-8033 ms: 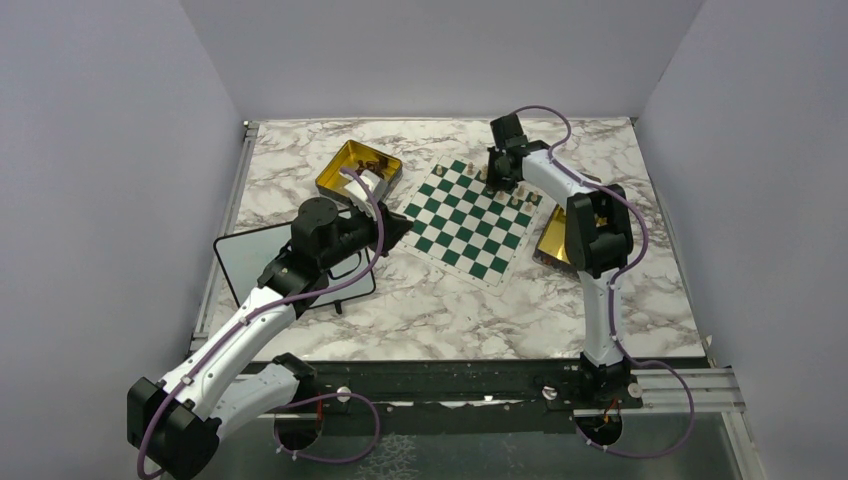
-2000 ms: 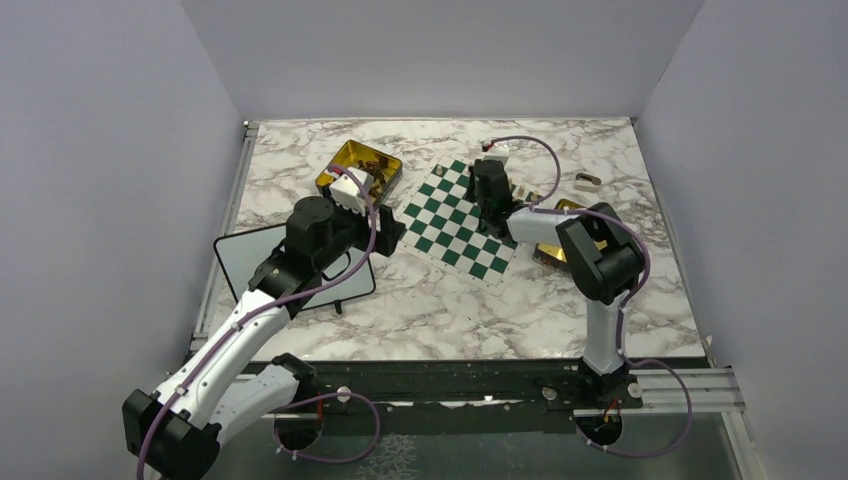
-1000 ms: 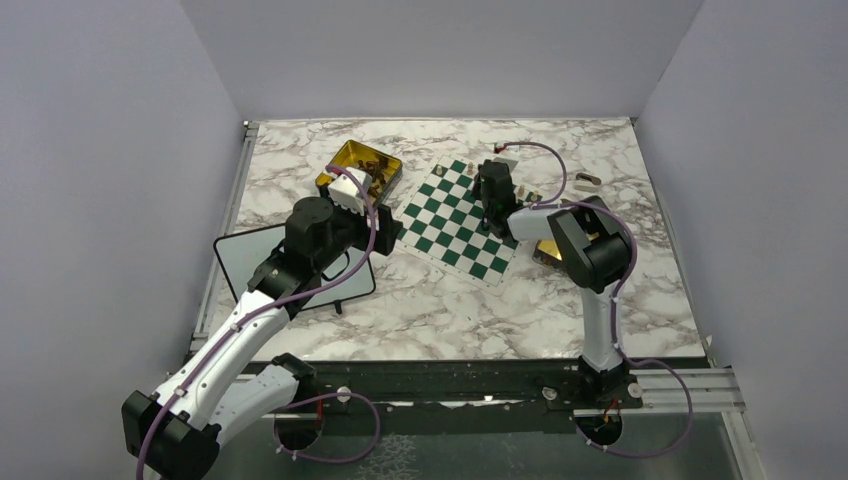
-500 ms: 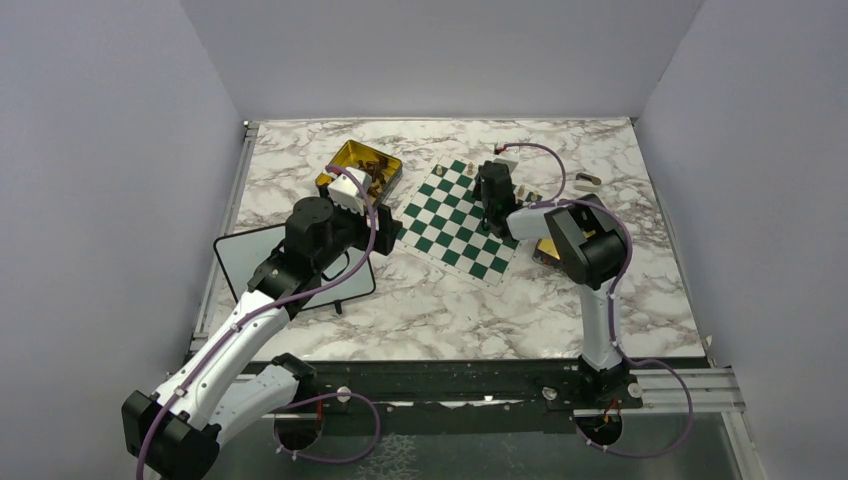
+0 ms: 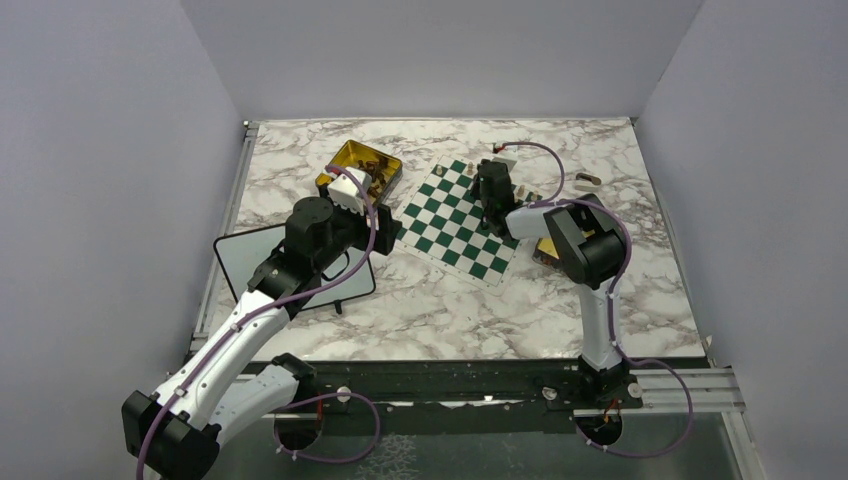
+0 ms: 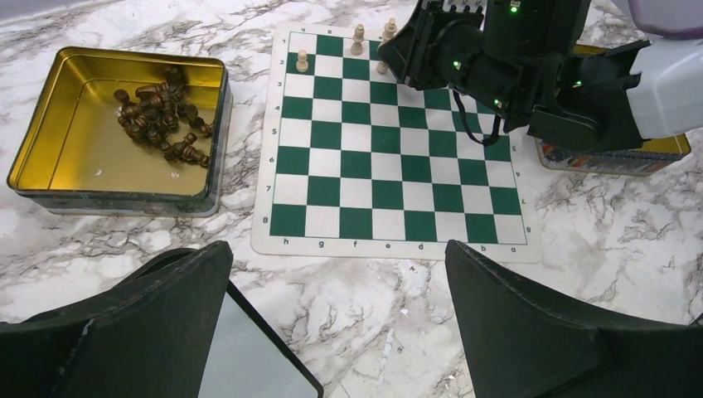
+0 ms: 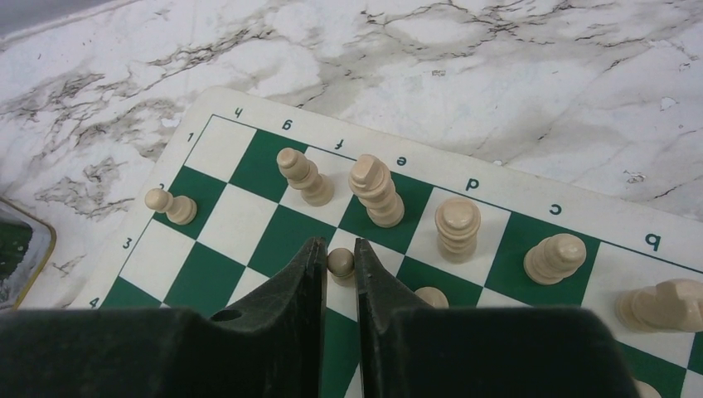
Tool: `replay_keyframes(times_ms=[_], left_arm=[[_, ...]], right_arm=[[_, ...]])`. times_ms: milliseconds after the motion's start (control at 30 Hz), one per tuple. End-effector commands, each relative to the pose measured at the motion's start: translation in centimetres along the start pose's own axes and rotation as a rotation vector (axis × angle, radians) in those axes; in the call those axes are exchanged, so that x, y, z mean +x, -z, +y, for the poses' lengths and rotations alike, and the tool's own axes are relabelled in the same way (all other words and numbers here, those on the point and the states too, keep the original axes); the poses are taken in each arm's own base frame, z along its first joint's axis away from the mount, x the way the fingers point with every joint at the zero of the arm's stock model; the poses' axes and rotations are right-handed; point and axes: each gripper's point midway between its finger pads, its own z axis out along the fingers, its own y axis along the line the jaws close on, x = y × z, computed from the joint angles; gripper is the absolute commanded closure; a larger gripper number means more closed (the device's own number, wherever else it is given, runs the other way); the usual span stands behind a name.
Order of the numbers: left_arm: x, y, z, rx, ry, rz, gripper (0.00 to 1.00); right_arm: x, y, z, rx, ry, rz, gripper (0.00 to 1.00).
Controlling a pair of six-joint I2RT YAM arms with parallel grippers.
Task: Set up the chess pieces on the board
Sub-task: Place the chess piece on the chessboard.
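While the left gripper (image 6: 336, 249) hangs spread wide over the table (image 5: 450, 310) by the board's (image 5: 450, 228) near-left edge, holding nothing, the right gripper (image 7: 337, 251) sits low on the board. Its jaws stand a narrow slit apart around a pale pawn (image 7: 341, 262). Whether they touch it or just clear it, cannot tell; only the pawn's head shows, in the second row in front of the back-row pieces.

Versus eight seconds ago, the right arm was stretched out to the board's far corner. Now its elbow is folded and the gripper is further in, over the board's far-right part. The left arm has shifted a little and its gripper has opened from nearly shut to wide, and nothing visibly differs from half a second ago in the top view.

Counts:
- One board.
- Two gold tins: left tin (image 6: 50, 124), and right tin (image 6: 613, 162), mostly behind the right arm.
- One whiteboard (image 5: 245, 262), under the left arm.
- Pale pieces (image 7: 375, 191) in the right wrist view: eight whole, five in the back row plus three pawns, and a sliver of a ninth at the bottom edge.
- Dark pieces (image 6: 157, 116): one heap in the left tin, too tangled to count.
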Motion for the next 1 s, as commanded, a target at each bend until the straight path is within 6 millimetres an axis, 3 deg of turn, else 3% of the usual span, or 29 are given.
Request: replay_keyframes(times_ms=[0,800,967], left_arm=[[-1.08,0.42,0.18,-0.018,-0.011,-0.034,0.01],[-1.28,0.5,0.2,-0.021,-0.009,-0.041,0.01],[-1.25,0.48,0.21,-0.021,-0.009,-0.04,0.01]], right_arm=[[-0.47,-0.38,0.2,-0.005,-0.013,-0.013,0.79],[-0.25,-0.35,0.19,-0.008,0.048,0.019,0.79],[-0.28,-0.47,0.42,-0.015,0.053,0.025,0.69]])
